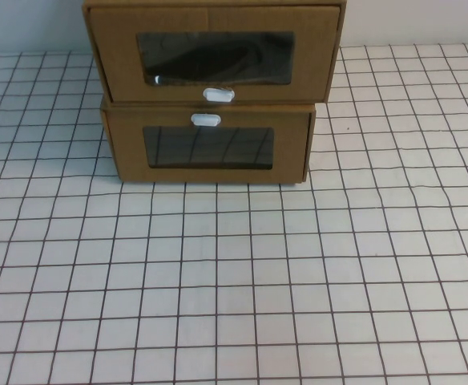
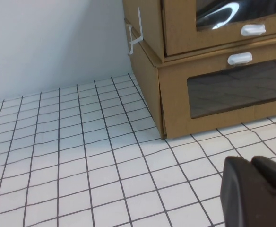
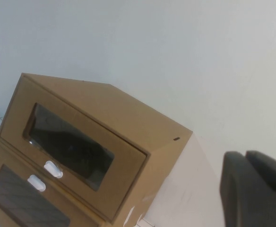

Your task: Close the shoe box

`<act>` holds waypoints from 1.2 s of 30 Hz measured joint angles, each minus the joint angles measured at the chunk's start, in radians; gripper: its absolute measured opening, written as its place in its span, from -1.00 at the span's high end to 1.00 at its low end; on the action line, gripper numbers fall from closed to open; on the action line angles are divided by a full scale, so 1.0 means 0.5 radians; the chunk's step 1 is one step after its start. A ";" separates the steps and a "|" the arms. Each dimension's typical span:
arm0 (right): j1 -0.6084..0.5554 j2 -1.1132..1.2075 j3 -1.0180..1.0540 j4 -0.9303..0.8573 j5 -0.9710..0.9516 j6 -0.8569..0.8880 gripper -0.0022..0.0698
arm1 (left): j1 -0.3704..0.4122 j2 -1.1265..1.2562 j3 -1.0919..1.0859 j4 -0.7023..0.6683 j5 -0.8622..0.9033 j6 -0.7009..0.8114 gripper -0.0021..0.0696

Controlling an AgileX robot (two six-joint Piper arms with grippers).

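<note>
**Two stacked cardboard boxes at the far edge, both pincers low in their wrist views**

You are looking at a desk [image 1: 242,273] covered in white sheeting with a dark grid, backed by a plain pale wall [image 2: 48,42]. At twelve o'clock on the desk stand two brown cardboard drawer boxes, one on top of the other. The upper one is the shoe box [image 1: 214,52], with a clear window [image 1: 215,58] in its front and a small white pull tab [image 1: 218,95] just below that window. In the high view its drawer front is shut, about flush with the front of the box beneath it. Something dark lies behind the window; you cannot tell what it is.

The lower box [image 1: 208,144] has its own white tab [image 1: 205,120] above its window, and the two tabs sit close, one above the other. A thin white hook [image 2: 134,38] shows at the side corner where the boxes meet.

Neither arm shows in the high view. The left pincer [image 2: 254,189] appears as dark fingertips pressed together, clenched on nothing, above the grid near the lower box's front. The right pincer [image 3: 251,189] is also clenched and holds nothing, raised to the right of the shoe box's upper corner with the wall behind.
</note>
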 joint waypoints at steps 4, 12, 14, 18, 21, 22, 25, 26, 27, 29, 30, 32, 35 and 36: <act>0.000 0.000 0.000 0.000 0.000 0.000 0.98 | 0.000 0.000 -0.009 -0.004 -0.010 0.000 0.95; 0.000 0.000 0.000 0.000 0.000 0.000 0.98 | 0.000 0.000 -0.009 -0.004 -0.014 0.000 0.95; 0.000 0.000 0.000 0.000 0.000 0.000 0.98 | 0.000 0.000 -0.009 0.053 -0.014 0.000 0.95; 0.000 0.000 0.000 0.000 0.000 0.000 0.98 | 0.000 0.000 -0.009 0.199 -0.018 0.000 0.95; 0.000 0.000 0.000 0.000 0.000 0.000 0.98 | 0.000 0.000 -0.009 0.231 -0.018 0.000 0.95; 0.000 0.000 0.000 0.000 0.000 0.000 0.98 | 0.000 0.000 -0.009 0.238 -0.018 0.000 0.95; 0.000 0.000 0.000 0.000 0.000 0.000 0.98 | 0.000 0.000 -0.005 0.239 -0.018 0.000 0.95; 0.000 0.000 0.000 0.000 0.000 0.000 0.98 | 0.000 0.000 0.014 0.239 -0.033 -0.009 0.95; 0.000 0.000 0.000 0.000 0.000 0.000 0.98 | 0.000 0.000 0.047 0.239 -0.048 -0.031 0.95; 0.000 0.000 0.000 0.000 0.000 0.000 0.98 | 0.000 -0.011 0.136 0.251 -0.072 -0.118 0.95; 0.000 0.000 0.000 0.000 0.000 0.000 0.98 | 0.000 -0.037 0.195 0.257 -0.072 -0.185 0.95; 0.000 0.000 0.000 0.000 0.000 0.000 0.98 | 0.000 -0.079 0.307 0.267 -0.076 -0.347 0.95; 0.000 0.000 0.000 0.000 0.000 0.000 0.98 | 0.000 -0.083 0.469 0.326 -0.071 -0.628 0.95; 0.000 0.000 0.000 0.000 0.000 0.000 0.98 | 0.000 -0.083 0.492 0.347 -0.053 -0.701 0.95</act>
